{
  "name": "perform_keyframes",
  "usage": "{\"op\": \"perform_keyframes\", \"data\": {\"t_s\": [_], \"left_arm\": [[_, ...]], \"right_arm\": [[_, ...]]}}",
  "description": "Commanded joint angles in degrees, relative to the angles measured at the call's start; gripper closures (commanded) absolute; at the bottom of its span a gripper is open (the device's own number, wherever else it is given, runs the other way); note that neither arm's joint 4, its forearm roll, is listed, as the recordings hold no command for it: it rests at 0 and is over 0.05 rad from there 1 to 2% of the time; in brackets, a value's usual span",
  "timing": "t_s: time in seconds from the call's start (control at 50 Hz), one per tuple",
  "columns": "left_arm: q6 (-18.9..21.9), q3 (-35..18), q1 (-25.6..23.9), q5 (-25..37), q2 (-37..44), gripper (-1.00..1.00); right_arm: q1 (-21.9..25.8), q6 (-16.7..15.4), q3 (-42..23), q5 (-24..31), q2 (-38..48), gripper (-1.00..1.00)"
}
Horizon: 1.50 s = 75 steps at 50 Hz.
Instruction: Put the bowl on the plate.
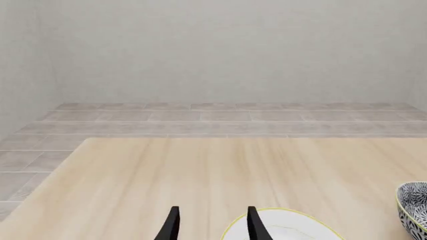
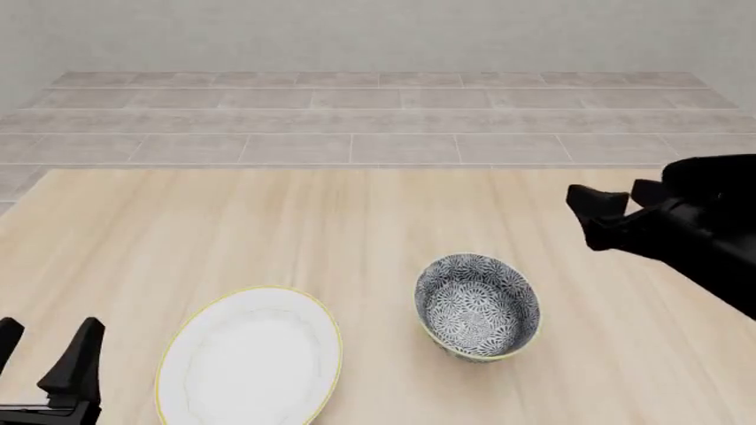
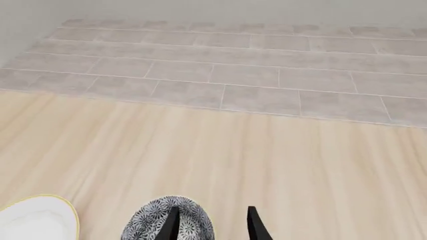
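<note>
I see the bowl (image 2: 477, 306) standing on the table (image 2: 354, 221) near its near edge, just beside the plate (image 2: 250, 368) (apart, not touching), my right fingers (image 2: 614, 205) spread above the right side, my left fingers (image 2: 48, 354) spread at the near-left corner.

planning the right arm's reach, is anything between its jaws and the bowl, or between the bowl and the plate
Nothing visible. The right gripper is open, up and to the right of the bowl, with only bare table between them. The plate lies just left of the bowl, with a strip of bare wood between.
</note>
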Motion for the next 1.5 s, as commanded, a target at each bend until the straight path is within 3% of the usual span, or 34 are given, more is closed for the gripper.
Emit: {"op": "perform_keyframes", "data": {"t_s": [0.02, 0.12, 0.62, 1.0, 1.5], "left_arm": [[0.0, 0.0, 0.0, 0.0, 0.01, -1.0], [0.0, 0.0, 0.0, 0.0, 0.0, -1.0], [0.0, 0.0, 0.0, 0.0, 0.01, -1.0], [0.0, 0.0, 0.01, 0.0, 0.0, -1.0], [0.0, 0.0, -0.01, 0.0, 0.01, -1.0]], "right_arm": [[5.05, 0.71, -3.97, 1.76, 6.84, -1.0], [5.38, -0.12, -4.26, 1.79, 8.97, -1.0], [4.71, 3.41, -1.84, -1.15, 12.93, -1.0], [4.64, 2.79, 0.31, -3.82, 14.79, -1.0], [5.24, 6.35, 4.22, -8.3, 19.03, -1.0]]}}
